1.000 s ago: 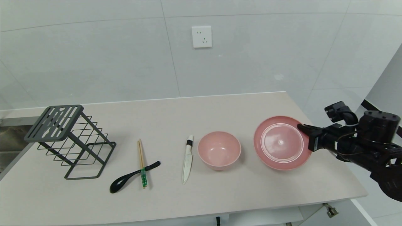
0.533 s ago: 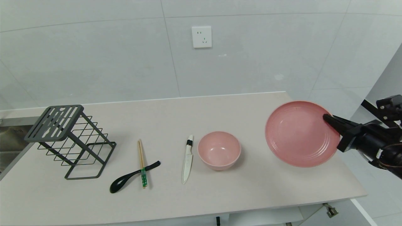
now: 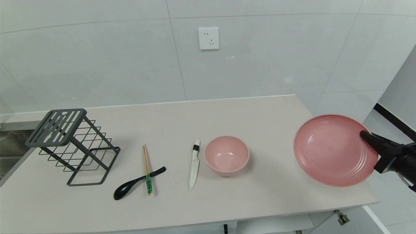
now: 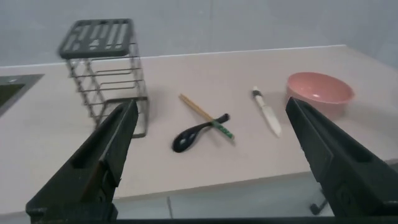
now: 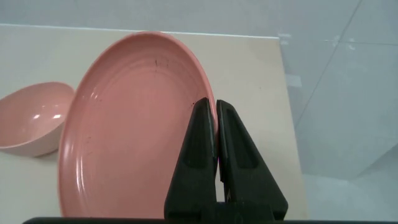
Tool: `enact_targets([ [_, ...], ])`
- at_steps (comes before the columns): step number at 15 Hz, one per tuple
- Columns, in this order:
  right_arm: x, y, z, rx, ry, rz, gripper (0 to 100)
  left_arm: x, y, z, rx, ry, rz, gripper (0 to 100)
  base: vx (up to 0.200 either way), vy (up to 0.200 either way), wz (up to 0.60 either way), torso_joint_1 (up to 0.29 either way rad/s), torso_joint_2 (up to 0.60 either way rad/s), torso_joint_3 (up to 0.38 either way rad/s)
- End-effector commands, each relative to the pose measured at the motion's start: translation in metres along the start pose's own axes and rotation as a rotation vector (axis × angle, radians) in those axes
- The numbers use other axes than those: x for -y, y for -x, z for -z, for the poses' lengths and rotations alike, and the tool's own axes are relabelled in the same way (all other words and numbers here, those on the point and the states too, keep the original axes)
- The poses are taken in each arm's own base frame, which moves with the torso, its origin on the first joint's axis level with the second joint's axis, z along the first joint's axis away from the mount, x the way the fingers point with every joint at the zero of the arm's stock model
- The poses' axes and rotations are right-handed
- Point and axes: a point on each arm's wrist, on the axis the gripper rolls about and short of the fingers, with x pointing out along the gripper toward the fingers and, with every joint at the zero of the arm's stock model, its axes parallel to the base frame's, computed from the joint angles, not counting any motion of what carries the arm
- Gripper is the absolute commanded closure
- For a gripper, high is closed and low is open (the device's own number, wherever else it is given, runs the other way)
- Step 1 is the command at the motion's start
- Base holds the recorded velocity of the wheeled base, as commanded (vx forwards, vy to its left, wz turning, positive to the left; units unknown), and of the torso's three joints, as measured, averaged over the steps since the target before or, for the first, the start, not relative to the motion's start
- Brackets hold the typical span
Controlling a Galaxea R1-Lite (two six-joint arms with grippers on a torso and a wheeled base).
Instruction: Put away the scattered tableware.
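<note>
right wrist view — fingers [image 5: 199, 138] clamp pink plate [image 5: 124, 137] rim

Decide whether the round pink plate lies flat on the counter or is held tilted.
Held tilted: the right end effector clamps the round pink plate by its rim, face slanted.

- Beige table [image 3: 227, 117] spans the lower frame.
- Dark wire rack [image 3: 70, 143] stands at the left.
- Chopsticks [image 3: 146, 165] and black spoon [image 3: 136, 182] lie crossed, lower centre-left.
- White knife [image 3: 194, 164] lies at centre.
- Pink bowl [image 3: 227, 156] sits just right of the knife.
</note>
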Motion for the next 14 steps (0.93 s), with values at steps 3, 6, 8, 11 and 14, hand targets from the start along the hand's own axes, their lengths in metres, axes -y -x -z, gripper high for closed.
enact_targets([
  [3,-0.004,0.003,0.004,-0.018,-0.005,-0.017,100,0.002,-0.02,-0.032,-0.088,0.005,0.108,0,0.0,0.0,0.0,0.0,0.0,0.0],
  [6,-0.009,0.011,0.0,0.0,-0.001,-0.029,100,0.001,-0.049,-0.061,-0.148,0.03,0.223,0,0.0,0.0,0.0,0.0,0.0,0.0],
  [8,-0.012,0.019,-0.005,0.023,0.003,-0.037,100,0.002,-0.069,-0.073,-0.195,0.045,0.288,0,0.0,0.0,0.0,0.0,0.0,0.0],
  [11,-0.014,0.024,-0.011,0.057,0.012,-0.041,100,0.005,-0.09,-0.078,-0.266,0.086,0.394,0,0.0,0.0,0.0,0.0,0.0,0.0],
  [14,-0.017,0.023,-0.012,0.059,0.009,-0.062,100,0.007,-0.111,-0.066,-0.417,0.128,0.459,0,0.0,0.0,0.0,0.0,0.0,0.0],
])
